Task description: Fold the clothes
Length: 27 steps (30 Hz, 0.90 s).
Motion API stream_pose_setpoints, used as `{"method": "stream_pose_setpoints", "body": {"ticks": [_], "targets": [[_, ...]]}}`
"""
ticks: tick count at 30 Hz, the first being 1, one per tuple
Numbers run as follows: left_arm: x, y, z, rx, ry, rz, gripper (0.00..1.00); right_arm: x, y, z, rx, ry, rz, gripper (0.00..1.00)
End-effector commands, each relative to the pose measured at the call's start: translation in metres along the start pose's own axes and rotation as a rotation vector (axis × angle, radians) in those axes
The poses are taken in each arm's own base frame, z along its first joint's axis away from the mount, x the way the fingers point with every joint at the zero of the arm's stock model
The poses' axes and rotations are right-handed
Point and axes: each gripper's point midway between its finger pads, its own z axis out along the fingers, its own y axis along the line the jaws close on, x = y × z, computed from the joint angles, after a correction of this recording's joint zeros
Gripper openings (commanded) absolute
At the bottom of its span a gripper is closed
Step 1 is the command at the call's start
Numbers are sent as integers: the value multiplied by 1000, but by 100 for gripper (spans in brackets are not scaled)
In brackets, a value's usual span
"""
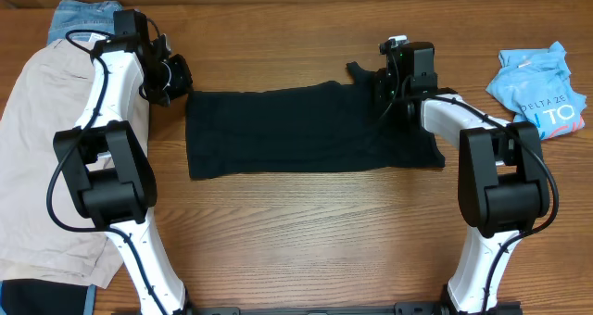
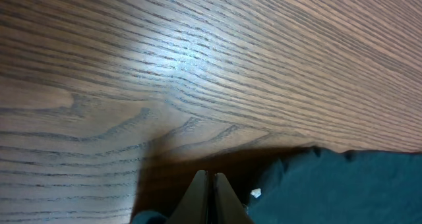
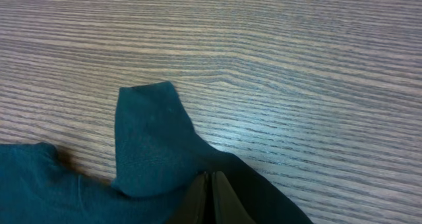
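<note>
Right end effector [image 3: 211, 188], fingers pressed together on a sleeve of the black T-shirt [image 1: 296, 134], and left end effector [image 2: 211, 188], closed beside the opposite far corner and holding nothing, flank the garment, spread mid-worktop [image 1: 306, 232], ready to fold.

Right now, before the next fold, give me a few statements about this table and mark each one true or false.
1. The black T-shirt lies mid-table between the two arms. True.
2. The right gripper hangs wide open over bare wood. False: it is shut on the black T-shirt's cloth.
3. The beige shorts lie on the robot's right. False: they lie on its left.
4. The light-blue printed tee lies crumpled, apart from the black T-shirt. True.
5. The blue denim rests on the black T-shirt. False: it lies at the far left, by the shorts.
</note>
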Motion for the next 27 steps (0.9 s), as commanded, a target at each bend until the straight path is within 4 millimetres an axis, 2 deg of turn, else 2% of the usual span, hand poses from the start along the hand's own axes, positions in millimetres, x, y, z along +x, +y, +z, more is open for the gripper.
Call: {"method": "stream_pose_setpoints", "body": {"ticks": [1, 7, 14, 18, 27], "targets": [[-8, -7, -9, 30, -21, 0, 4, -30, -3, -14, 14, -61, 25, 4], [-14, -16, -33, 42, -67, 14, 4, -68, -1, -47, 31, -117, 42, 4], [-7, -25, -70, 35, -90, 20, 4, -86, -10, -85, 115, -126, 46, 4], [3, -22, -81, 6, -70, 10, 4, -78, -17, -96, 163, -80, 52, 4], [26, -15, -83, -31, 18, -12, 4, -35, -39, -106, 302, 93, 56, 4]]}}
